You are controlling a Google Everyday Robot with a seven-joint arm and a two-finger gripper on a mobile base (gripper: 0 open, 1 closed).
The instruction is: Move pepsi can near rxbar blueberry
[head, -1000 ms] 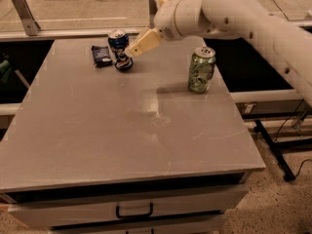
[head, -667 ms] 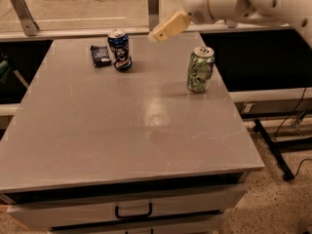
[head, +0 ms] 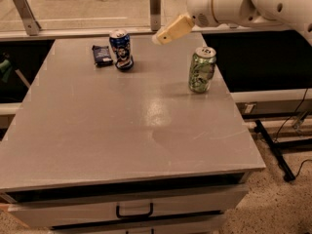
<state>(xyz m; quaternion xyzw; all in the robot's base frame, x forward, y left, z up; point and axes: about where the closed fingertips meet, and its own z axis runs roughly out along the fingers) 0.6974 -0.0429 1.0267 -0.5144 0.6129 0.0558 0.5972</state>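
The pepsi can stands upright at the far left of the grey table. It is blue with a silver top and white and red markings low down. The rxbar blueberry, a flat dark navy wrapper, lies just left of it, close beside it. My gripper hangs above the table's far edge, to the right of the pepsi can and apart from it. It holds nothing.
A green can stands upright near the table's right edge. A metal rail with posts runs behind the table. A drawer with a black handle is under the front edge. Cables lie on the floor at right.
My gripper has drawn away from the pepsi can, up and to the right. The pepsi can stays standing next to the rxbar blueberry.
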